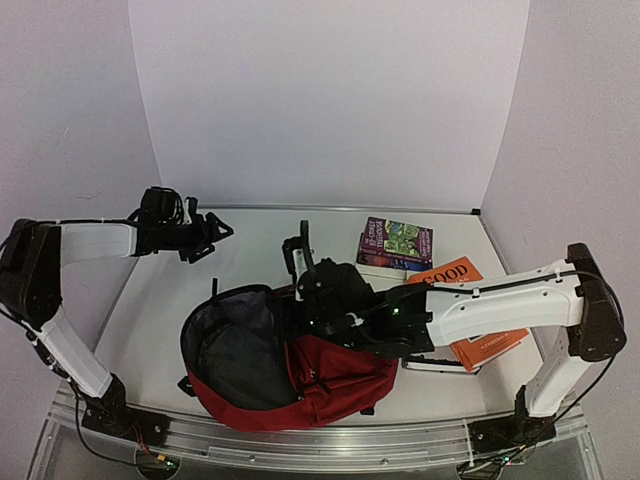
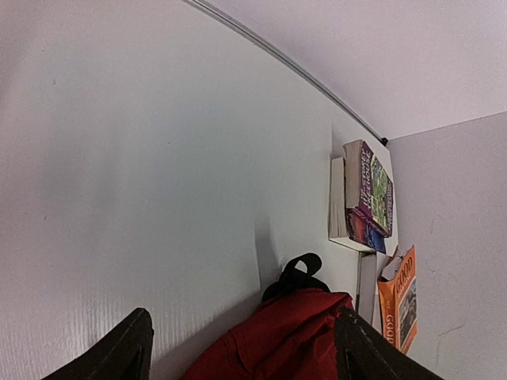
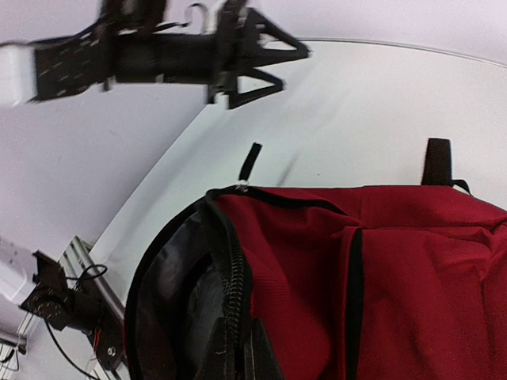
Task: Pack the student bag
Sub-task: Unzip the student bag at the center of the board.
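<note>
Overhead, the student bag (image 1: 330, 375) lies on the table (image 1: 255, 235) near the front edge, its grey-lined mouth gaping leftward. The left gripper (image 1: 210, 235) hangs apart from it, fingers spread. From the left wrist, the bag's black handle (image 2: 297, 273) shows between the wide-set fingers (image 2: 119, 352). From the right wrist, the right gripper (image 3: 252, 356) is pressed together, pinching the bag's zippered rim (image 3: 234, 277).

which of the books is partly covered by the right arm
The orange book: the right arm crosses over its middle. The purple and green book lies uncovered, nearer the back wall.
</note>
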Robot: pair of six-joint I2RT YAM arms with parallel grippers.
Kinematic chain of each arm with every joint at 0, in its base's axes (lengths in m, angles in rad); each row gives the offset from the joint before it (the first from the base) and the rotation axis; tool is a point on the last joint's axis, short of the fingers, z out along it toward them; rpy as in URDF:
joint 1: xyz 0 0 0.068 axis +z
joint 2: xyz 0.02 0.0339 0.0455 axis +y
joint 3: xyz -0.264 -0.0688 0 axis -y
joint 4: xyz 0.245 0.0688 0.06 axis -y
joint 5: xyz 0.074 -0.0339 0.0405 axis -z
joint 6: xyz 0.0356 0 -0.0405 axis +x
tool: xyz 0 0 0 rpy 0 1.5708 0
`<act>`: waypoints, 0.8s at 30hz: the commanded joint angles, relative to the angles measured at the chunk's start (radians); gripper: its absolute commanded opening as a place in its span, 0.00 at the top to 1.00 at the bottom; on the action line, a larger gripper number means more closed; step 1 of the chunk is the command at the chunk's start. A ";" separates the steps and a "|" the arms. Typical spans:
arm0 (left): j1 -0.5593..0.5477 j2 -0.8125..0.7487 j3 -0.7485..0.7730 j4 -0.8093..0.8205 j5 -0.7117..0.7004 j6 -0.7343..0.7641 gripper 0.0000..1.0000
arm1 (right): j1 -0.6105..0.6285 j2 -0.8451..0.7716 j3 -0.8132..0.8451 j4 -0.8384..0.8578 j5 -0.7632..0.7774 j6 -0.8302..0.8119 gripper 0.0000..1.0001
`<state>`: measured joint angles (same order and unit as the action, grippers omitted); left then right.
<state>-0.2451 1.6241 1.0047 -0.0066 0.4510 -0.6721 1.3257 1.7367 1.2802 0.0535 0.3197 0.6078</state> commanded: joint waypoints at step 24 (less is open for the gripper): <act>-0.022 -0.645 -0.546 -0.340 0.061 -0.304 0.18 | -0.178 -0.026 -0.111 0.024 0.064 0.233 1.00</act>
<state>-0.2611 0.9714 0.4721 -0.3427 0.4797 -0.9569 1.1606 1.7329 1.1629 0.0483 0.3294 0.8280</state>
